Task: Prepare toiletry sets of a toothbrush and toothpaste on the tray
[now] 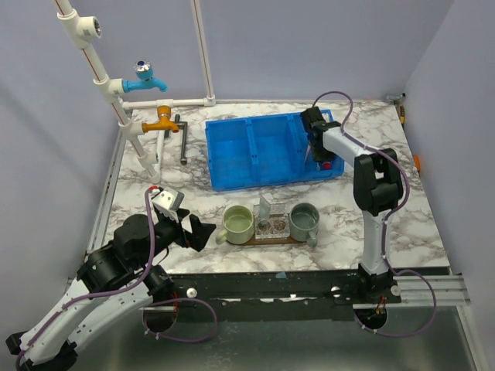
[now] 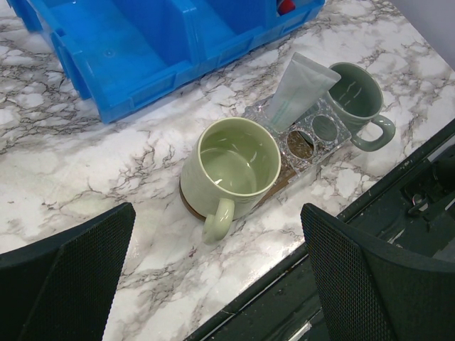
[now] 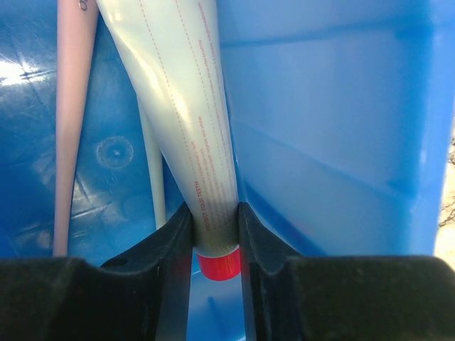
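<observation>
My right gripper (image 3: 213,213) is shut on a whitish-grey toothpaste tube (image 3: 188,106), just above its red cap (image 3: 218,264). It reaches down into the right compartment of the blue bin (image 1: 232,154). A pink toothbrush (image 3: 73,121) and a pale one (image 3: 155,177) lie beside the tube. The dark-brown tray (image 1: 271,240) carries two green mugs (image 1: 238,222) (image 1: 304,220) and a clear holder (image 2: 313,135), with another tube (image 2: 298,89) leaning in it. My left gripper (image 1: 203,232) is open and holds nothing, just left of the tray.
White pipes with a blue tap (image 1: 147,77) and an orange tap (image 1: 161,120) stand at the back left. A metal rod (image 1: 184,139) lies beside the bin. The table's near edge (image 2: 284,263) runs nearer to me than my left gripper's fingers.
</observation>
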`<state>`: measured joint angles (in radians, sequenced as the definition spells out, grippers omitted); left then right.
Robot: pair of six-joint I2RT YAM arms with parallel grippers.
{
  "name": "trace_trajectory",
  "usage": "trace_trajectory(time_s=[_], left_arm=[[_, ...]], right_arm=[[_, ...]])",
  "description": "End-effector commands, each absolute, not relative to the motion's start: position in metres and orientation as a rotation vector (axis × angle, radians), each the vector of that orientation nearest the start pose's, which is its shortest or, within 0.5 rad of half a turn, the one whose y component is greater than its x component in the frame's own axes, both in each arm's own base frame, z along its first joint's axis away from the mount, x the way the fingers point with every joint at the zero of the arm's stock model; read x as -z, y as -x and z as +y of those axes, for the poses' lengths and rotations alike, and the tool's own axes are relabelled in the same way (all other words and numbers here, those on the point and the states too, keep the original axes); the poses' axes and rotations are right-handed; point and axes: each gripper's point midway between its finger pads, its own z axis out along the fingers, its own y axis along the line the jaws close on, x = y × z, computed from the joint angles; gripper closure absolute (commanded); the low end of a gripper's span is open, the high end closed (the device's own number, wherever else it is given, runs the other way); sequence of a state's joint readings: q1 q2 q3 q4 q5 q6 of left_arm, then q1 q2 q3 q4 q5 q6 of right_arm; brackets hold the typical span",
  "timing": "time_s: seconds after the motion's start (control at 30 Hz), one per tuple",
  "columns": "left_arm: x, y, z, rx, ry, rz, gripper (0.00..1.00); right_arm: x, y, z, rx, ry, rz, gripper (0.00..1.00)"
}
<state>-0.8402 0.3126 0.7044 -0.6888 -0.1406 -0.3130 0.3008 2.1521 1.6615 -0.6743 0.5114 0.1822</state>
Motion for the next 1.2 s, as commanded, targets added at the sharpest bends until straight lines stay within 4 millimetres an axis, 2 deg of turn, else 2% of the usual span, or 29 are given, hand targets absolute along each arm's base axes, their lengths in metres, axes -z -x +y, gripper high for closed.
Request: trace_trajectory(time_s=[0.0, 0.37, 0.47, 0.6, 0.87, 1.03, 1.17], left_arm=[[-0.227, -0.143, -0.139, 0.636, -0.407, 1.887, 0.01], [-0.231, -0.143, -0.140, 0.650, -0.404, 1.877, 0.01], [-0.233, -0.143, -0.142, 0.663, -0.404, 1.872, 0.01], [-0.240, -0.143, -0.146, 0.689, -0.398, 1.858, 0.01], [-0.268, -0.146, -0.165, 0.759, -0.426, 1.836, 0.01], [-0.286, -0.148, -0.179, 0.812, -0.439, 1.816, 0.01], [-0.299, -0.147, -0.191, 0.876, -0.455, 1.797, 0.01]], right_arm=[[-0.102, -0.479, 0.061, 0.473, -0.054, 2.469, 0.81], [-0.166, -0.476, 0.066, 0.363, -0.077, 2.360, 0.82], [-0.183, -0.471, 0.075, 0.275, -0.072, 2.336, 0.83], [-0.210, -0.460, 0.099, 0.053, -0.039, 2.283, 0.82], [-0.259, -0.422, 0.139, -0.300, 0.047, 2.192, 0.81], [-0.296, -0.386, 0.177, -0.612, 0.184, 2.081, 0.81], [-0.318, -0.359, 0.198, -0.791, 0.293, 2.000, 0.81]])
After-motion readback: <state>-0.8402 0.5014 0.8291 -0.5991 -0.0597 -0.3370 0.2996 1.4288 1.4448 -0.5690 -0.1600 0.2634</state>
